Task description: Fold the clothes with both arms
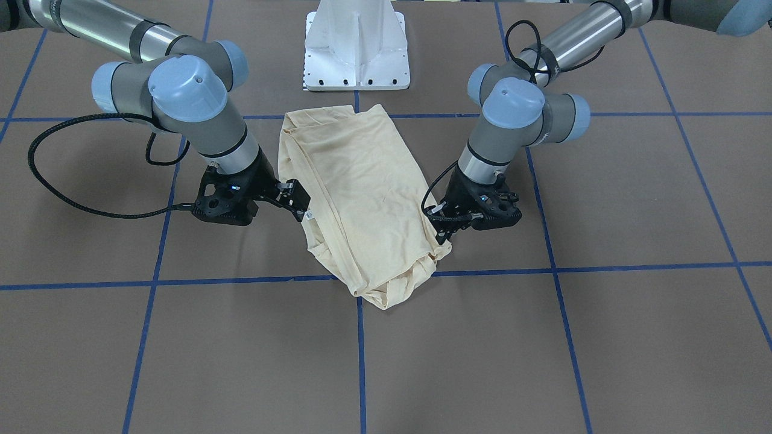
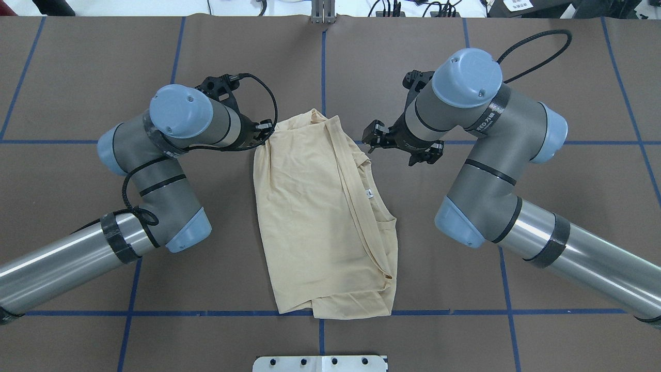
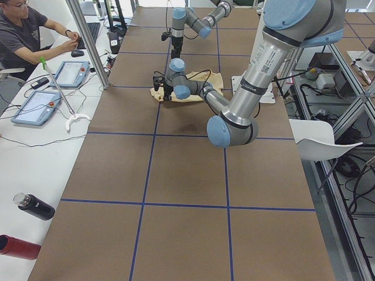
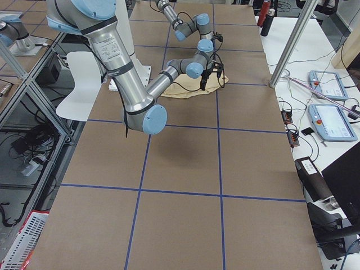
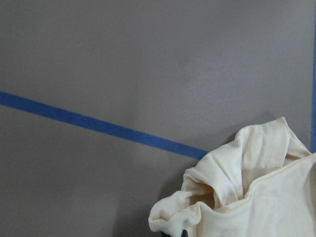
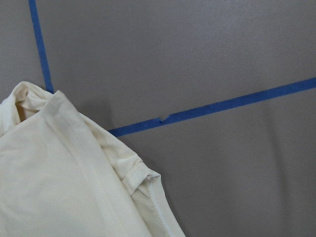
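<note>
**Pale cream-yellow T-shirt** [image 2: 310, 206]: folded lengthwise into a narrow, slightly slanted panel. It lies flat at the middle of the tabletop [image 2: 465, 258], plain side up, with the end away from the robot rumpled. A small white label [image 2: 369, 194] shows near its right edge.

**Left arm** [image 2: 165, 155] and **right arm** [image 2: 485, 150]: grey with light-blue caps, flanking that far end.

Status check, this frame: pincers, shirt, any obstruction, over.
Left pincer at shirt edge, grip unclear. Right pincer open beside shirt. Shirt folded lengthwise, lying flat. No obstruction seen.
</note>
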{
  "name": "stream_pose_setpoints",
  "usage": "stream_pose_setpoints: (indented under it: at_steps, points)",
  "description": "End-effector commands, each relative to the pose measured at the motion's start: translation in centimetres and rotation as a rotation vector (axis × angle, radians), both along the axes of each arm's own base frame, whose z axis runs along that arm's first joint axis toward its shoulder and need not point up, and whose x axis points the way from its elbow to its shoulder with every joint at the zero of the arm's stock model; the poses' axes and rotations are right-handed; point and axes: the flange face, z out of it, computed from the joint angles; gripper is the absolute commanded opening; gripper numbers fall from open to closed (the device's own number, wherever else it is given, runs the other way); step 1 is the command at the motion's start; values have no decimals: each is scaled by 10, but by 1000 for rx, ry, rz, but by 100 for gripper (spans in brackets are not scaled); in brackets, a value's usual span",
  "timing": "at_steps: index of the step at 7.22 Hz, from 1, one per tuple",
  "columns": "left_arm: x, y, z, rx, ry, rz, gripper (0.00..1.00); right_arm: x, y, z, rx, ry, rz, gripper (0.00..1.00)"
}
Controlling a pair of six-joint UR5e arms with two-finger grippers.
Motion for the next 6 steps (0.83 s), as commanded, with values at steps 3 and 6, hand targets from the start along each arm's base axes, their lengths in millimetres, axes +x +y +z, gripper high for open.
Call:
stream_pose_setpoints:
  at_steps: [3, 6]
  points:
    - [11, -67, 3, 61, 16, -112, 0, -7, 5, 1, 12, 11, 6, 100]
    - [13, -91, 23, 71, -16, -166, 0, -19, 14, 3, 36, 32, 16, 100]
